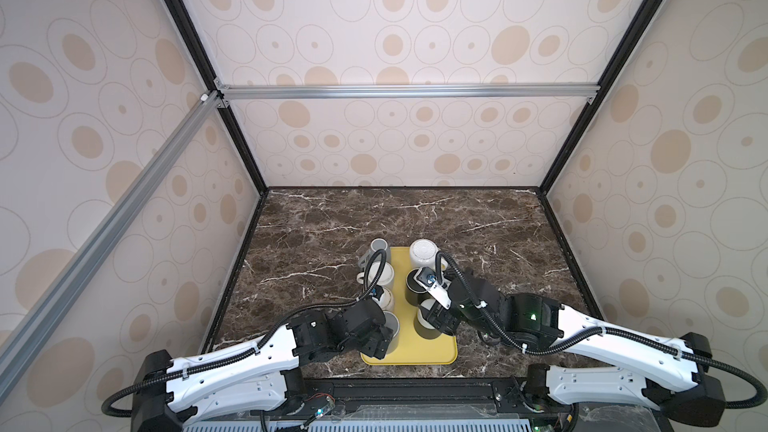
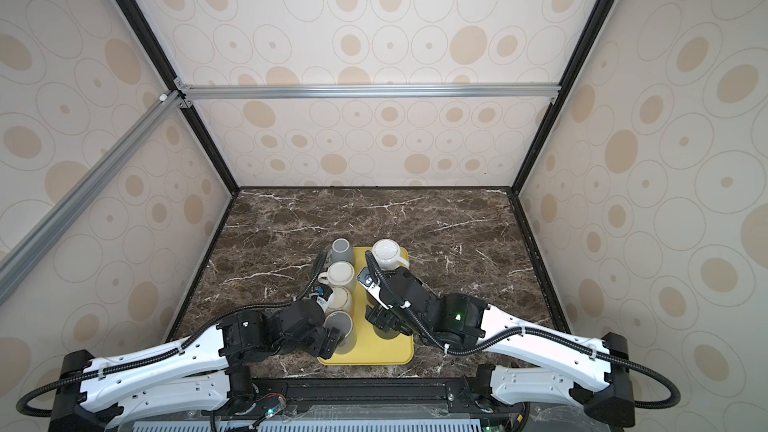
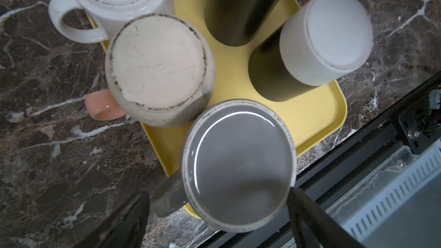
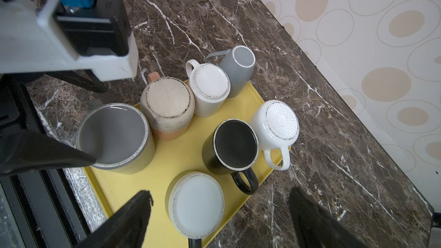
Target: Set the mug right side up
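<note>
left gripper: jaws wide, straddling grey mug, not clamped | grey mug: tray 7 o'clock corner | right gripper: wide, empty | risk: we pinch handle, tipping grey mug into beige mug

Looks down from high over the near edge of the marble table in both top views, yellow tray low centre; sits close over the same tray from each wrist, facing down.

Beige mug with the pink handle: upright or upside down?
Upside down. The beige mug shows its flat, scuffed base facing up with no opening visible, and stands at the edge of the tray.
</note>
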